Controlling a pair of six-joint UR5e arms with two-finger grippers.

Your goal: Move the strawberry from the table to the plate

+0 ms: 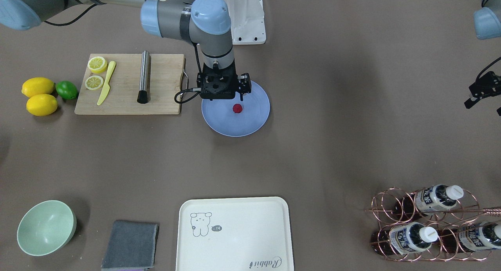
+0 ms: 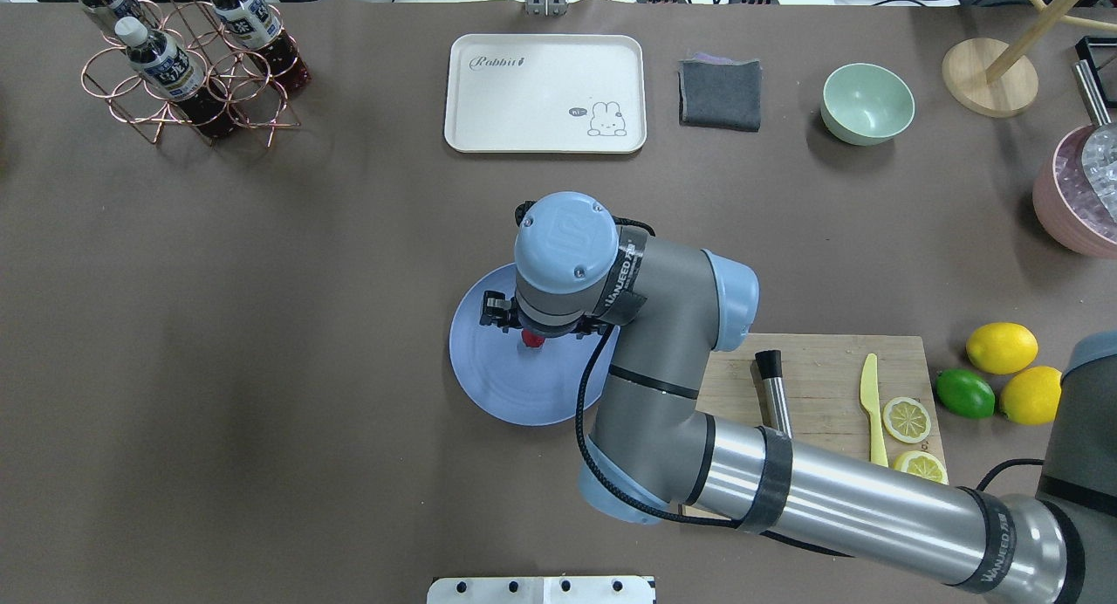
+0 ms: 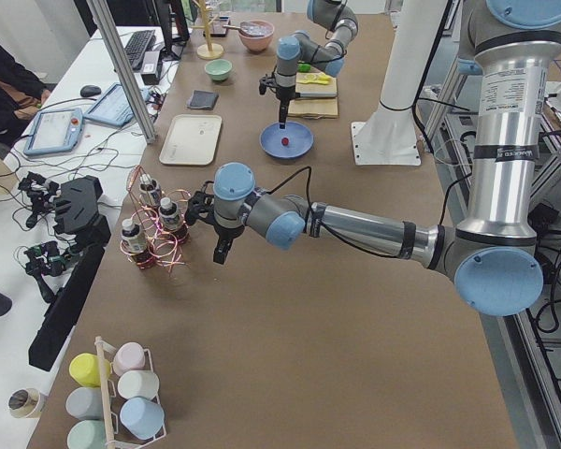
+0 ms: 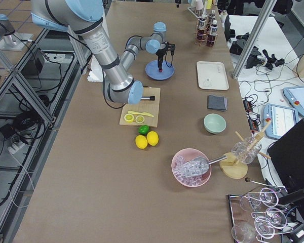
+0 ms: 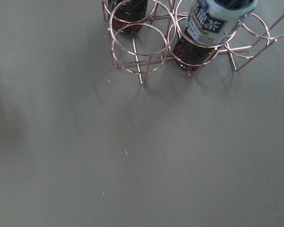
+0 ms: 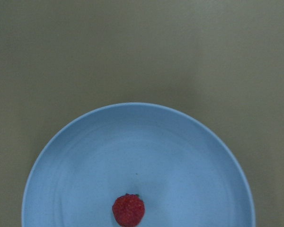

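Observation:
The strawberry (image 1: 236, 108), small and dark red, lies free on the round blue plate (image 1: 256, 118), a little off its middle. The right wrist view looks straight down on the strawberry (image 6: 128, 210) near its bottom edge, on the plate (image 6: 189, 156), with no fingers in sight. My right gripper (image 3: 282, 118) hangs point-down just above the berry, and its wrist (image 2: 563, 264) hides the fingers from overhead, but they are open. My left gripper (image 3: 222, 253) hovers low over bare table (image 5: 132, 165) beside the bottle rack (image 5: 180, 42); it is open.
A wooden cutting board (image 1: 160, 102) with lemon slices, a yellow knife and a steel tool lies beside the plate. Lemons (image 1: 38, 87) and a lime (image 1: 67, 89) sit past it. A cream tray (image 1: 235, 233), grey cloth (image 1: 131, 245), mint bowl (image 1: 46, 227) and copper bottle rack (image 1: 430, 224) line the far edge.

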